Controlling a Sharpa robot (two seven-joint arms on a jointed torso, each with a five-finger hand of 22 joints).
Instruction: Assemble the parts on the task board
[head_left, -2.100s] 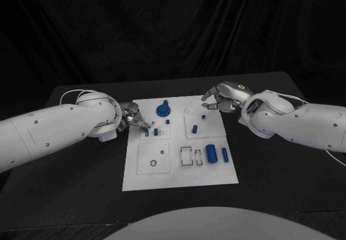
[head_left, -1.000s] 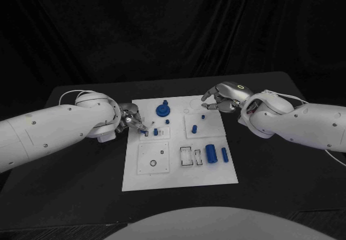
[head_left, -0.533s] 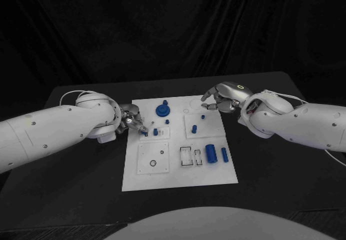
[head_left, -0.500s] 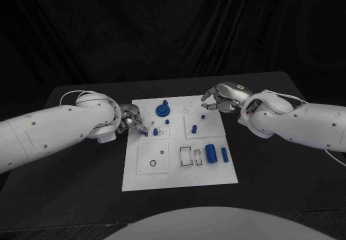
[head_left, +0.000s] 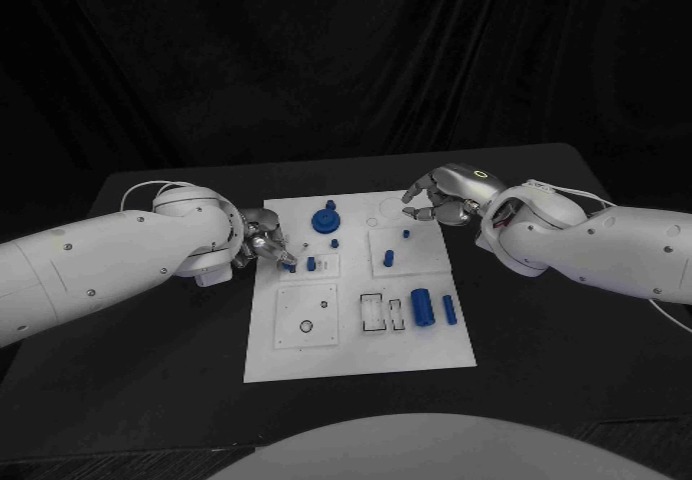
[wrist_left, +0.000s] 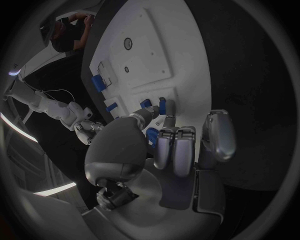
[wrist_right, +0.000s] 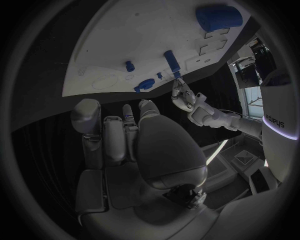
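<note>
Small blue part (head_left: 293, 266) at left hand (head_left: 265, 240) fingertips

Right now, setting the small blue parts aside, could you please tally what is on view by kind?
Silver hands: 2, the left hand and the right hand
White task board: 1
Black table: 1
Total: 4

task board (head_left: 361, 340), blue parts (head_left: 423, 307), two hands

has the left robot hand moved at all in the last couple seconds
Yes, slightly. The left robot hand has shifted only a little, its fingertips still at the small blue pegs.
</note>
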